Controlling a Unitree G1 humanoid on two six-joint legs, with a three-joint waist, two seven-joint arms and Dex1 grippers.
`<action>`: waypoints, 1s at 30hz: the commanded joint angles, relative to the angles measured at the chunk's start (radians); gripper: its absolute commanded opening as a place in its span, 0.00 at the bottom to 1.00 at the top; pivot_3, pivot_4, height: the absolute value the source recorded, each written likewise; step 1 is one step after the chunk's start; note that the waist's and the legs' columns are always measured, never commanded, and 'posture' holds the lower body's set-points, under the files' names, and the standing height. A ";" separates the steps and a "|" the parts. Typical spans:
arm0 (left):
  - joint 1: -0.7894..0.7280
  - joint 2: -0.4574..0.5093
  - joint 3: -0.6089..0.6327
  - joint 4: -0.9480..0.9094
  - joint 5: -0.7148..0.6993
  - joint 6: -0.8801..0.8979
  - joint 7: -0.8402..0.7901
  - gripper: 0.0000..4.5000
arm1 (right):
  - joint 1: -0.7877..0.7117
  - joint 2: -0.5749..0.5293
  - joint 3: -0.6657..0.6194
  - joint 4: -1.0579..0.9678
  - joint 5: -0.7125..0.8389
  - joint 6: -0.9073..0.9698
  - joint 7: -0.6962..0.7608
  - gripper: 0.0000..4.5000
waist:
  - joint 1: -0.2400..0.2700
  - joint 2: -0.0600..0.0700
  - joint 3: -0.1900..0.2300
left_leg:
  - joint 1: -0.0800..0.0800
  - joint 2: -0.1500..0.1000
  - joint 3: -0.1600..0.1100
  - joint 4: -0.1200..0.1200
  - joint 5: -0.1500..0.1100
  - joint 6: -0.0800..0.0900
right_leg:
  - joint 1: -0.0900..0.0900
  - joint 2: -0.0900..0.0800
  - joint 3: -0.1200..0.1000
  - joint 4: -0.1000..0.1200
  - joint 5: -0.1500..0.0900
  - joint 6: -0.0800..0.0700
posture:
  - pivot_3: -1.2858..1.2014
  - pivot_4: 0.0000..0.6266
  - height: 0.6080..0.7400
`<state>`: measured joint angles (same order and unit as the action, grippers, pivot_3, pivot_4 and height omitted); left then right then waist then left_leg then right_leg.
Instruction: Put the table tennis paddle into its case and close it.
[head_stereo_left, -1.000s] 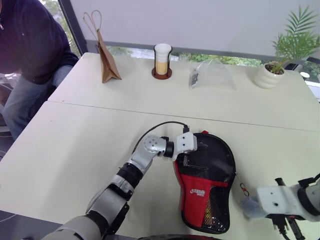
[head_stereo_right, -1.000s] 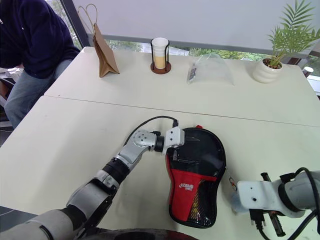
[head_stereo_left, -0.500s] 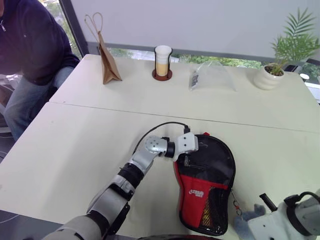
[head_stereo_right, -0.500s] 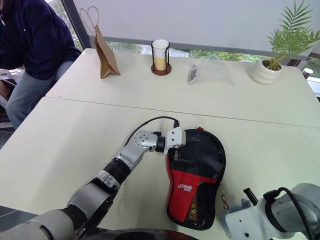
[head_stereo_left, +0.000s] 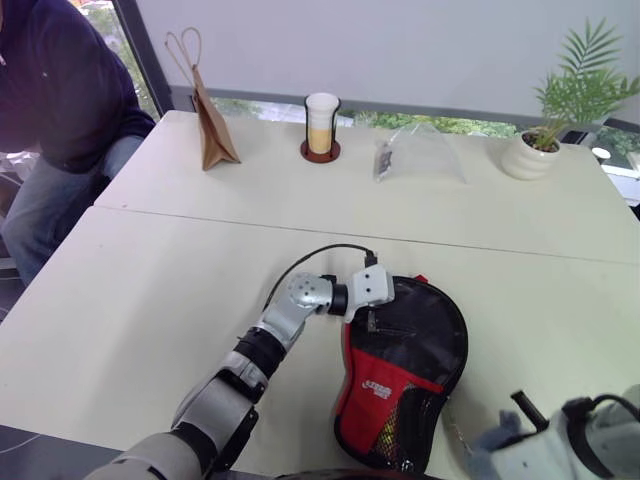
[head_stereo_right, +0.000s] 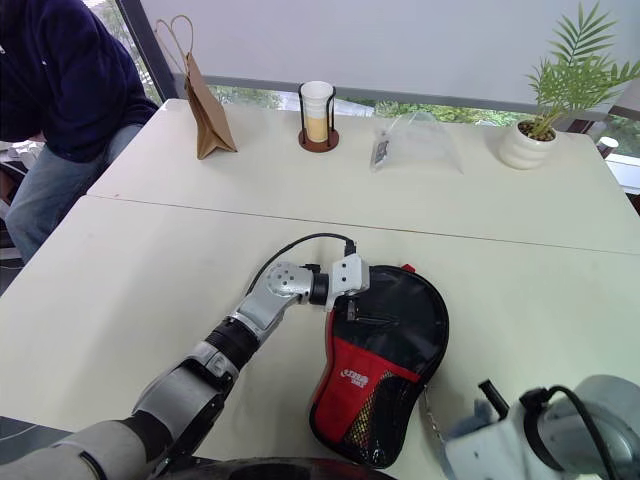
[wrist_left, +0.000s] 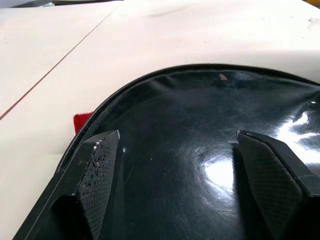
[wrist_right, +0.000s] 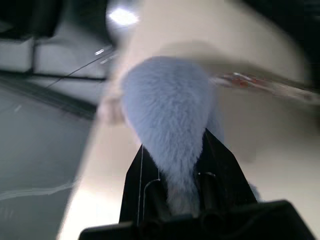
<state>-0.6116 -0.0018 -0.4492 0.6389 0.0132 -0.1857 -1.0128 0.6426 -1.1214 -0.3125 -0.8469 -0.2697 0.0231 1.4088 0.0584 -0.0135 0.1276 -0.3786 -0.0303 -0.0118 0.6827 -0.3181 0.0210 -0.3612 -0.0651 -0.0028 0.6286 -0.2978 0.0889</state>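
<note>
My right gripper pinches the grey fuzzy charm, its chain leading back to the case. My left gripper is spread wide, fingers set on either side of the case's glossy black rounded end. The case lies flat on the table near its front edge, red panel and mesh pocket up; I cannot see the paddle. Well beyond, a paper bag, a cup, a clear bag and a potted plant stand in a row. A person sits at the far left corner.
</note>
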 joint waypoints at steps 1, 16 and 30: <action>0.035 0.019 -0.013 0.005 0.006 0.020 -0.038 0.87 | -0.269 0.018 0.093 0.080 0.034 0.238 -0.064 0.00 | -0.016 -0.002 0.002 | 0.000 0.000 0.000 0.000 0.000 0.000 | 0.001 0.000 0.000 0.000 0.000 0.000 | 0.52 0.24 1.00; 0.046 0.151 0.083 -0.331 -0.190 0.157 -0.220 0.87 | -0.884 0.166 0.527 0.326 -0.167 0.489 -0.212 0.00 | -0.078 0.001 0.007 | -0.012 0.004 0.000 -0.003 0.004 -0.008 | -0.015 0.003 -0.001 0.005 0.003 0.002 | 0.52 0.24 1.00; -0.062 0.061 -0.042 0.031 0.052 -0.048 -0.078 0.87 | -0.663 -0.026 0.371 0.190 0.017 0.433 -0.070 0.00 | -0.039 0.004 0.007 | -0.012 0.003 0.001 -0.002 0.004 -0.007 | -0.015 0.002 -0.001 0.005 0.003 0.002 | 0.52 0.24 1.00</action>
<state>-0.6734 0.0606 -0.4610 0.6116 0.0154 -0.2152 -1.1121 -0.0627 -1.1235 0.0982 -0.6051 -0.3092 0.4629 1.2960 0.0190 -0.0094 0.1348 -0.3911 -0.0270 -0.0112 0.6804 -0.3141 0.0138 -0.3759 -0.0632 -0.0036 0.6332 -0.2949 0.0906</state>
